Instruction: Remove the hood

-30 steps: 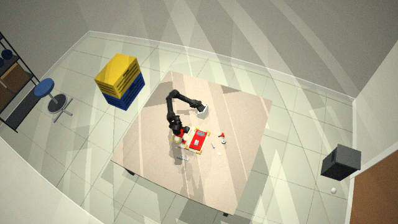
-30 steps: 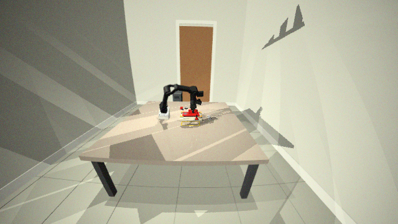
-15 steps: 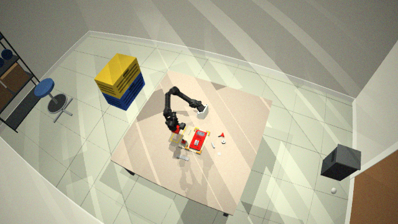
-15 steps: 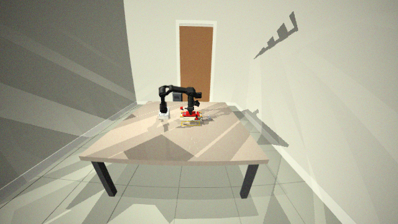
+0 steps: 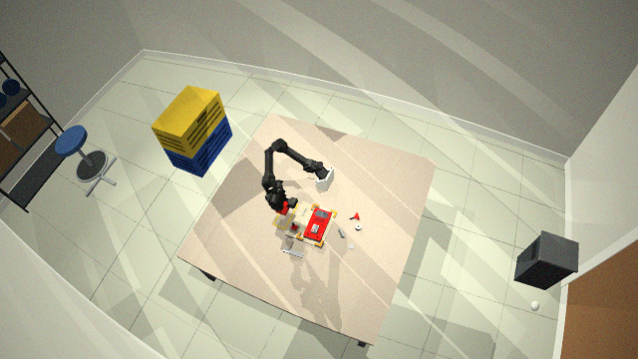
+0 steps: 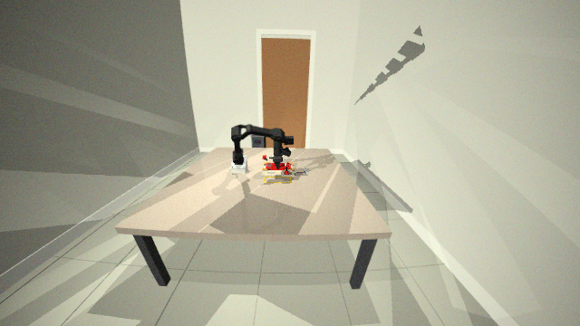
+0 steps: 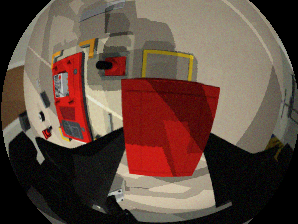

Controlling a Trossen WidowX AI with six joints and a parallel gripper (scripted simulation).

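Note:
The red hood [image 5: 282, 208] [image 7: 170, 125] is between the fingers of my gripper [image 5: 283, 205] [image 7: 166, 133], which is shut on it. It is held above the table beside the toy car. The toy car [image 5: 319, 217] [image 7: 80, 107] shows its red body with a grey panel, inside orange corner brackets. The marked area is a yellow outline [image 5: 279, 226] [image 6: 277, 182] [image 7: 167, 52]. In the wrist view its far side shows beyond the hood, and the hood hides its near side. The exact height of the hood over the table is hard to tell.
A small red block [image 5: 294, 226] [image 7: 117, 66] with a black knob stands between the car and the outline. A grey bar [image 5: 292, 252] lies nearby. A small red part [image 5: 356, 216] and a white ring [image 5: 358, 227] lie beyond the car. The arm's white base [image 5: 325, 179] [image 6: 238, 167] stands on the table.

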